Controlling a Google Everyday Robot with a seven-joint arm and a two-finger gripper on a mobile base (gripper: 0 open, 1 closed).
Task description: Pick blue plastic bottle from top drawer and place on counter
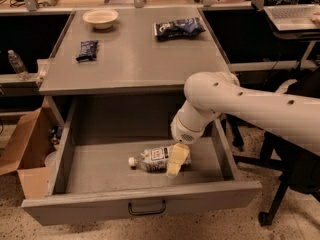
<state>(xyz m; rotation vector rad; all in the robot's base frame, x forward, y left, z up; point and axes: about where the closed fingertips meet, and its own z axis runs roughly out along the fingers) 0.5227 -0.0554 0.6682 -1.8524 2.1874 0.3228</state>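
The grey desk point(135, 59) fills the middle of the view, its flat top running back toward a tan bench at the far edge. Under that top the drawer point(75, 204) stands wide open toward the camera, grey inside and out, with a black bar handle point(146, 207) at the middle of its front panel.

A thick white arm point(250, 109) comes in from the right edge, crosses above the drawer's right wall and bends down into the drawer. At its end the jaws hang low inside the drawer, right of middle. Their pale yellowish tip lies across the right end of the bottle point(152, 158). The jaws are wide open; whether they touch the bottle cannot be told.

On the floor to the left of the drawer sits an open cardboard box point(22, 144). A dark chair base point(272, 214) shows at the lower right.

The bottle lies on its side on the drawer floor, clear with a white and dark label, its small white cap point(132, 161) pointing left. It rests nearer the front panel than the back wall.

On the desk top a dark snack bag point(179, 28) lies at the back right and a pale bowl point(100, 18) at the back left. A small dark packet point(87, 50) lies in front of the bowl, well apart from the bag
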